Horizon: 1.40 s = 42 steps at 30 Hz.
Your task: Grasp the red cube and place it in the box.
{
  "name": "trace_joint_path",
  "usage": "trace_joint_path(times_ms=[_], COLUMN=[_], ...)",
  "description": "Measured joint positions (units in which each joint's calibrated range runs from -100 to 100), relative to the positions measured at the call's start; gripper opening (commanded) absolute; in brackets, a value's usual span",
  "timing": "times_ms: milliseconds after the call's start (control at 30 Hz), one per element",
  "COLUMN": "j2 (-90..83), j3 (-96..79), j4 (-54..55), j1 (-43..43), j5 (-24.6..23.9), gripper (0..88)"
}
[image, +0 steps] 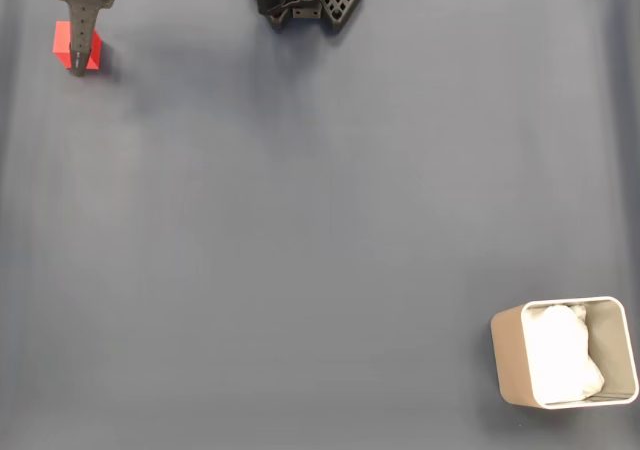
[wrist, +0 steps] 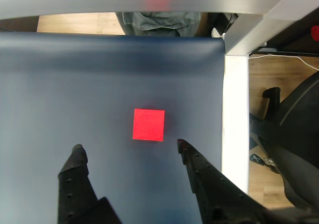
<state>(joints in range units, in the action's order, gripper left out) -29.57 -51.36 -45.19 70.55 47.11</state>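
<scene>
- In the fixed view, the arm is running off the top edge, and the gripper (image: 79,62) is covering the middle of the red cube (image: 62,40), leaving red showing on either side of the dark finger.
- In the wrist view, the gripper (wrist: 130,149) is hanging with its two black, tapering fingers spread wide, gripping nothing and touching nothing; the red cube (wrist: 148,124) is lying flat-faced and bright just beyond the fingertips, centred on the gap between them.
- Whether the fingertips are resting on the smooth dark blue mat (wrist: 75,84) is hard to make out.
- The box (image: 507,355), tan with rounded corners and crumpled white lining, is sitting well apart from the gripper, in the opposite corner of the fixed view.
</scene>
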Motion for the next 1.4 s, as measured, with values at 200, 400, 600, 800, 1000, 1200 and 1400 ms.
trace_joint_path(times_ms=[200,400,600,800,1000,1200,1400], j2=[1.0,2.7,4.2,5.4,6.1,6.5,7.2], j3=[-1.6,-1.6,-1.6,-1.6,-1.6,-1.6,-1.6], j4=[2.1,3.9,5.6,7.3,8.0,8.3,9.8], j1=[0.0,-0.1,-0.2,-1.1,-1.9,-1.6,-1.8], j5=[0.0,-0.4,-0.8,-1.3,-1.6,-1.8,-1.8], gripper=[42.0,42.1,42.2,42.3,42.5,42.5,42.5])
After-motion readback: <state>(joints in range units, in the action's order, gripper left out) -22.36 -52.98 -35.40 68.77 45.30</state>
